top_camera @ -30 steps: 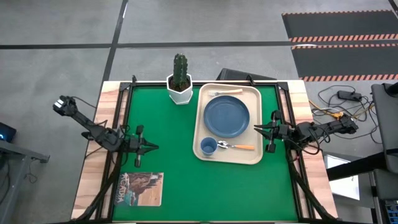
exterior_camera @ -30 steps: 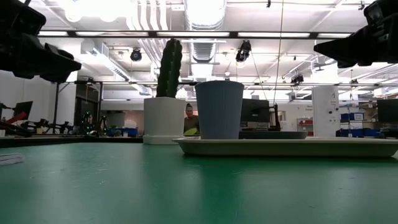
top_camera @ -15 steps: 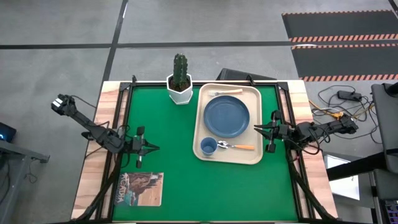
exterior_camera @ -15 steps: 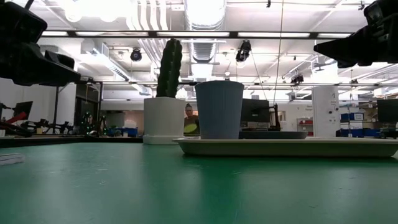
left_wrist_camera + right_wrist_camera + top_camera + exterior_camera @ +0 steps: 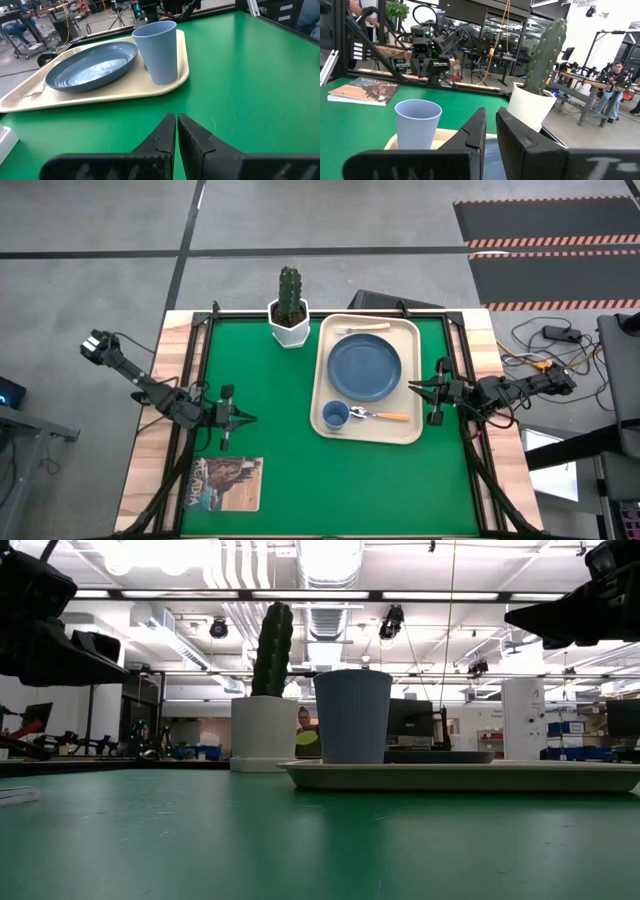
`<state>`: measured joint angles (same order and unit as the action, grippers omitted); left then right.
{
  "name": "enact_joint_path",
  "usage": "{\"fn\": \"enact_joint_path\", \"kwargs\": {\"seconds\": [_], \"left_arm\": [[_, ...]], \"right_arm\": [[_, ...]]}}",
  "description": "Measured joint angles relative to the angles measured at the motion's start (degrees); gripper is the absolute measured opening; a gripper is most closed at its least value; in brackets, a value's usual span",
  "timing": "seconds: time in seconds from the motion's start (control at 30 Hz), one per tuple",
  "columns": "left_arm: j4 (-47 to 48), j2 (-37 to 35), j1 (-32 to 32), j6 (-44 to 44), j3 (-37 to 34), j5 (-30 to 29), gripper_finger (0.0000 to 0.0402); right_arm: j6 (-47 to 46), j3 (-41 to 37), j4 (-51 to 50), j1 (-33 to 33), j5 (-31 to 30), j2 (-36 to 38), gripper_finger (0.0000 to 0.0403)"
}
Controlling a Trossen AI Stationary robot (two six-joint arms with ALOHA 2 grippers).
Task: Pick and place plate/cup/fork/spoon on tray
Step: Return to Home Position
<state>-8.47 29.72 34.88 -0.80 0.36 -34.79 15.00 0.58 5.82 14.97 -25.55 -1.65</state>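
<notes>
Four pieces on tray (image 5: 324, 385): plate (image 5: 365, 368), cup (image 5: 335, 415), fork (image 5: 362, 329), spoon (image 5: 385, 416); left gripper (image 5: 248, 418), fingers together, over mat (image 5: 280, 470); right gripper (image 5: 412, 386), fingers together, at tray's right rim.

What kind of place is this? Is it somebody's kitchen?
Not a kitchen. It looks like a robot lab or workshop. Bare pipes and ducts run under the ceiling, workbenches with cables stand in the room behind, and the left arm and right arm wait on either side of the tray.
</notes>
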Motion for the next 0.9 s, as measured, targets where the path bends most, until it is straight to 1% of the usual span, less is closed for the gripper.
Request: {"fn": "enact_joint_path", "kwargs": {"seconds": [0.9], "left_arm": [[-0.02, 5.17, 0.01, 0.0, 0.0, 0.0, 0.0002]], "right_arm": [[0.0, 0.0, 0.01, -0.01, 0.01, 0.0, 0.0033]]}}
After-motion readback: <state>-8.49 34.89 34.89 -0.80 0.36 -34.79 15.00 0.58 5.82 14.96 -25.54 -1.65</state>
